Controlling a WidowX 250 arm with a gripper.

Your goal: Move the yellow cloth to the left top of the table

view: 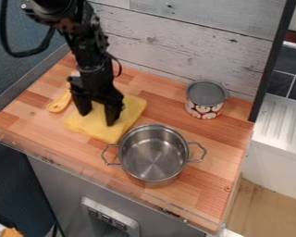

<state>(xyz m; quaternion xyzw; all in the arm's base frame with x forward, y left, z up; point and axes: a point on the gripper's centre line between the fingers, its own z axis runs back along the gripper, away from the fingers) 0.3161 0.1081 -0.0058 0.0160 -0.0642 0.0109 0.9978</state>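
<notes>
The black gripper point(98, 118) hangs down over the left part of the wooden table, its two fingers apart and their tips at the top of the yellow cloth point(96, 128). The cloth lies folded and flat, left of centre, its lower right side beside the metal pot. Part of it is hidden behind the fingers. Whether the fingertips touch the cloth I cannot tell. The wooden table point(200, 180) has a clear raised edge along its front.
A steel pot point(153, 156) with two side handles stands near the middle. Behind it to the right is a patterned can point(205, 100). Left of the cloth lies a yellow-handled object point(59, 102), partly behind the gripper. A whitewashed plank wall point(188, 37) borders the back.
</notes>
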